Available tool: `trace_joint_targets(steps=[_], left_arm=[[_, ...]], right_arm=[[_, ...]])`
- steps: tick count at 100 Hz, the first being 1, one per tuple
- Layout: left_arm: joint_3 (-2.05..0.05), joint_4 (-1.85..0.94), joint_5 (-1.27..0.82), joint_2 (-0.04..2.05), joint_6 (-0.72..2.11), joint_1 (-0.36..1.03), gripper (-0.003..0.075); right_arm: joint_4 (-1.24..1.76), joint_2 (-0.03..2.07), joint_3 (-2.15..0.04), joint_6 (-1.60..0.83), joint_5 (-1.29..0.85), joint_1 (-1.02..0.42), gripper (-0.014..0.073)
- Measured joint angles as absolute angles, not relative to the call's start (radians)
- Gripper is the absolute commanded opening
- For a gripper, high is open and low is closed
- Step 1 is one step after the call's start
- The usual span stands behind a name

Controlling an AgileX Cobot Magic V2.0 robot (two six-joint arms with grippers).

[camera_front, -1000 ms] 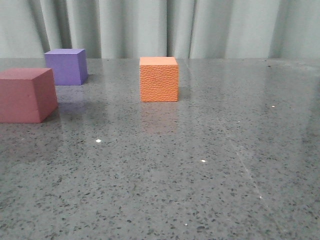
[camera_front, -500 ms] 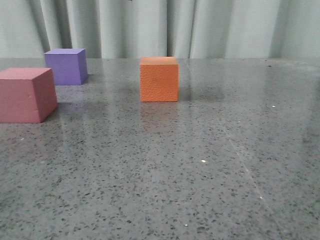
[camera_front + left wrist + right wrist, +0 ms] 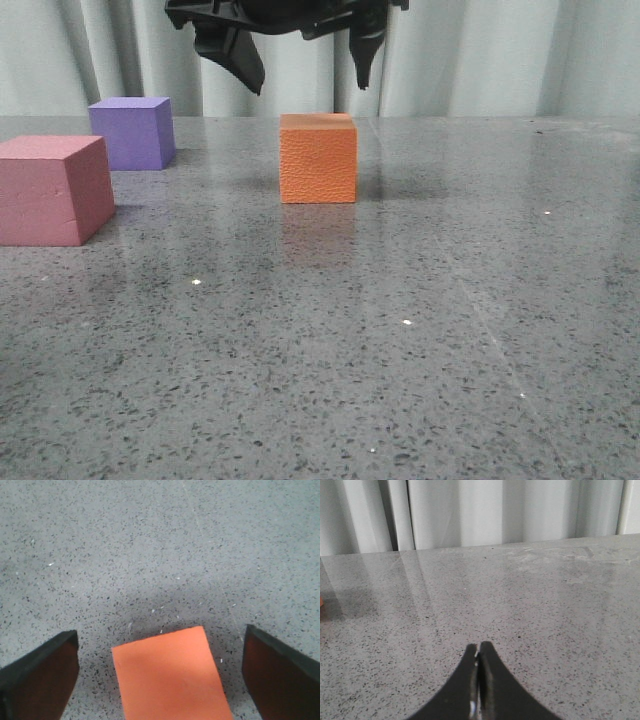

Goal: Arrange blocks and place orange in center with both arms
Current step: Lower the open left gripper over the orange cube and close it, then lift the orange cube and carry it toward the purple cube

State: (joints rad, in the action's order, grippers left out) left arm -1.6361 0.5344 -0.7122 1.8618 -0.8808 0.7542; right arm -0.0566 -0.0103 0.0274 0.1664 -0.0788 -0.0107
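A: What does the front view show?

B: A grey speckled table [image 3: 420, 330] before a pale curtain. The orange cube [image 3: 318, 158] sits toward the far edge, about midway across. The purple cube [image 3: 131, 132] stands near the far left corner, and the pink-red cube [image 3: 52, 190] lies nearer, at the left edge. The three are well apart, so the row is not yet formed. The left gripper [image 3: 305, 65] hangs above the orange cube, jaws spread wide and holding nothing, one finger to each side, likely lined up for a grasp.

A: And the left wrist view?

B: It looks straight down. The orange cube's [image 3: 172, 677] top lies between the two dark fingers [image 3: 37, 680], clear of both. The wrist points downward, above the cube.

A: The right wrist view?

B: The right gripper [image 3: 479, 680] is closed with fingertips together and nothing between them. It sits low, aimed level across bare table toward the curtain, seemingly waiting its turn.
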Motion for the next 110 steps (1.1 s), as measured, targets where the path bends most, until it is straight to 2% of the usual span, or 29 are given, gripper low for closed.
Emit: trace_joint_targets(steps=[63, 73, 85, 92, 110], left_arm=[[-1.637, 0.496, -0.721, 1.958, -0.914, 0.763, 0.0603], [-1.637, 0.494, -0.721, 1.962, -0.915, 0.764, 0.0510], [-1.637, 0.494, -0.721, 1.964, -0.915, 0.764, 0.0290], [-1.637, 0.494, -0.721, 1.964, -0.915, 0.764, 0.0198], [-1.638, 0.519, -0.725, 1.959, -0.913, 0.790, 0.0183]], right_arm=[[-0.057, -0.010, 0.027, 0.166, -0.079, -0.011, -0.0067], [-0.057, -0.010, 0.027, 0.166, -0.079, -0.011, -0.0067], [-0.057, -0.010, 0.027, 0.166, -0.079, -0.011, -0.0067], [-0.057, -0.010, 0.027, 0.166, -0.079, -0.011, -0.0067], [-0.057, -0.010, 0.027, 0.165, -0.079, -0.011, -0.0067]])
